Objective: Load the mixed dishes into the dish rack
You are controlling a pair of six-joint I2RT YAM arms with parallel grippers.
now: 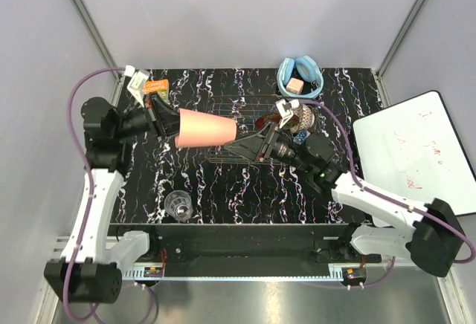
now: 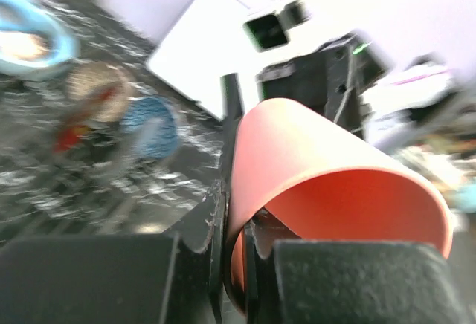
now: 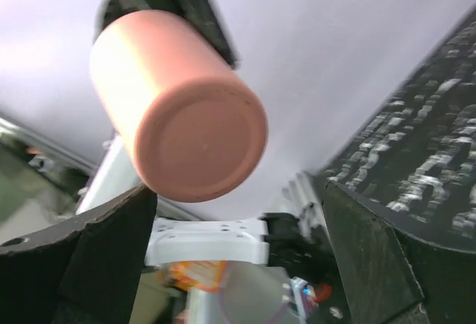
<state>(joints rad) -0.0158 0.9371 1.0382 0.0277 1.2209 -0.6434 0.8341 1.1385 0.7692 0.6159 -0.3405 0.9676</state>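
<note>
My left gripper (image 1: 165,121) is shut on the rim of the salmon-pink cup (image 1: 206,129), one finger inside and one outside, and holds it on its side above the wire dish rack (image 1: 249,107). In the left wrist view the cup (image 2: 320,160) fills the right half. My right gripper (image 1: 251,146) is open and empty, its tips just right of the cup's base (image 3: 201,138). The red floral plate (image 1: 272,122), beige bowl (image 1: 305,118) and blue bowl (image 1: 300,137) cluster at the rack's right end. The small glass tumbler (image 1: 178,205) stands front left. I cannot make out the clear glass dish.
Light-blue headphones (image 1: 300,75) lie at the back right with a small block inside. An orange book (image 1: 156,86) lies at the back left. A whiteboard (image 1: 416,153) rests off the table's right edge. Grey walls close in on three sides.
</note>
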